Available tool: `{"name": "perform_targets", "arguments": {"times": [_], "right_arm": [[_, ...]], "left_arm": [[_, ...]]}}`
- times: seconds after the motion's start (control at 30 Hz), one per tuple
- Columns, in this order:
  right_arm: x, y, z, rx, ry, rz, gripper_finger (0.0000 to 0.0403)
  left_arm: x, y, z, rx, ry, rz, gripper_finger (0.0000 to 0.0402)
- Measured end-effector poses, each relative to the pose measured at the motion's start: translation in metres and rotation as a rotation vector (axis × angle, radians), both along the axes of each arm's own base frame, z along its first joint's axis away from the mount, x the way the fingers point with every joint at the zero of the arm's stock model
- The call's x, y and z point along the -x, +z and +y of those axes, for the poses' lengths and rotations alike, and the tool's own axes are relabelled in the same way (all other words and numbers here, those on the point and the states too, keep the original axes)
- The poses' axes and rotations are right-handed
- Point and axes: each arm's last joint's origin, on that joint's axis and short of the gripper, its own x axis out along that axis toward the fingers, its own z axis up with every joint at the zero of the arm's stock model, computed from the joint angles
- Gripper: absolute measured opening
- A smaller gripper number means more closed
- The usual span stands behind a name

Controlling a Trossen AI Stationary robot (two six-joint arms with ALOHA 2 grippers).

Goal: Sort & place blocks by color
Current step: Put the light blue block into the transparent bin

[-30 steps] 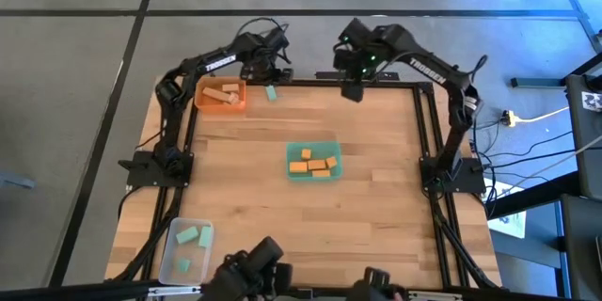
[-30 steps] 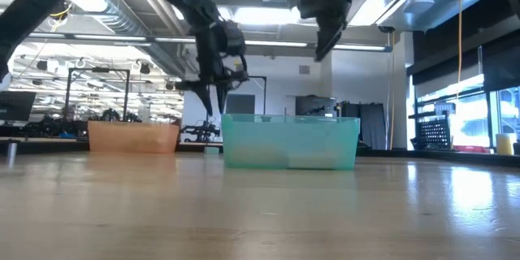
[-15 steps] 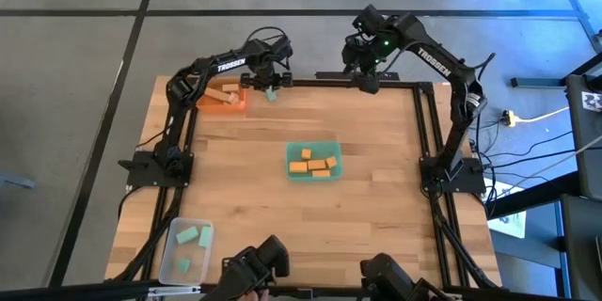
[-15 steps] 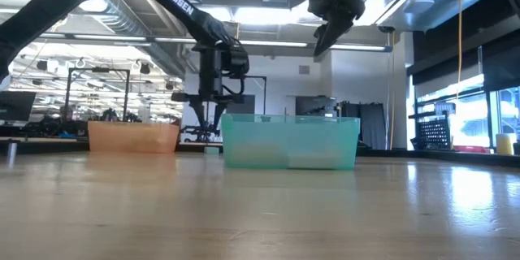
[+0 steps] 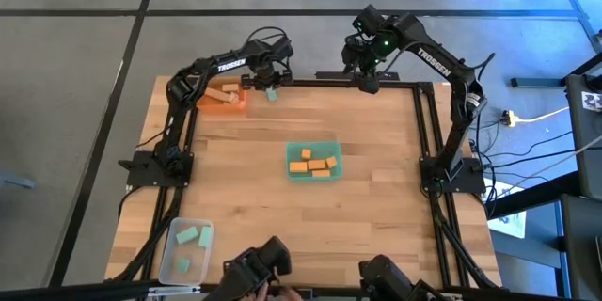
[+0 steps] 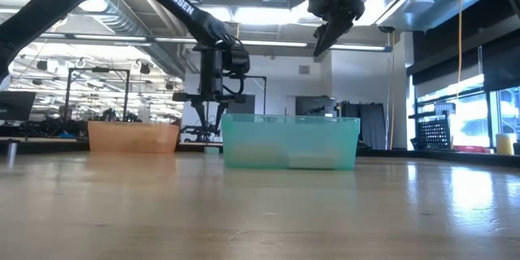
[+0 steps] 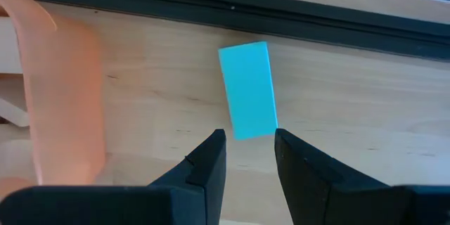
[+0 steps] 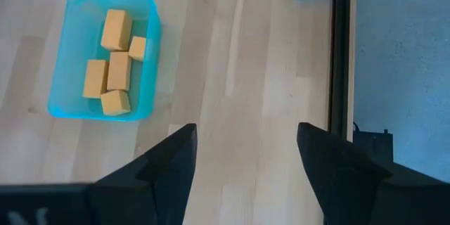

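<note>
**Left arm settled over the last stray green block**

The left gripper (image 7: 246,156) hung above the far edge of the table with its 2 dark fingers (image 7: 206,162) spread, holding nothing. Directly past their tips lay the small mint-green rectangular block (image 7: 247,100), flat on the wood and just beside the black frame rail (image 7: 295,20). From overhead the same gripper (image 5: 266,77) sat nearly on top of that block (image 5: 271,95), with the translucent orange plastic tray (image 5: 222,100) close on its outer side.

1 second earlier the left arm had already been over the block, a little higher; half a second ago it had come down slightly, and since then it had barely moved. I took that as lining up finished, with a descent and a pinch next.

The right gripper (image 8: 242,156) waited high at the far edge, its fingers spread and empty.

Farther out, 5 orange blocks (image 5: 313,163) sat in the teal-green plastic tray (image 5: 292,175) mid-table, and 3 mint blocks (image 5: 191,238) rested in the clear plastic tray (image 5: 167,265) at the near left corner, well apart from the stray one, so a long carry seemed likely.
</note>
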Motion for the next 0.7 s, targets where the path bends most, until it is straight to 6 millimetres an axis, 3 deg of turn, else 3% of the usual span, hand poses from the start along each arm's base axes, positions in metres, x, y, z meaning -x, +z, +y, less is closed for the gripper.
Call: {"name": "perform_targets", "arguments": {"times": [0.33, 0.7], "right_arm": [[0.0, 0.0, 0.0, 0.001, 0.001, -0.001, 0.0245], [-0.004, 0.002, -0.003, 0.035, 0.001, -0.036, 0.0245]], "left_arm": [[-0.006, 0.0, -0.005, -0.014, -0.015, 0.001, 0.0113], [-0.014, 0.004, 0.002, -0.097, 0.166, -0.109, 0.0135]]}}
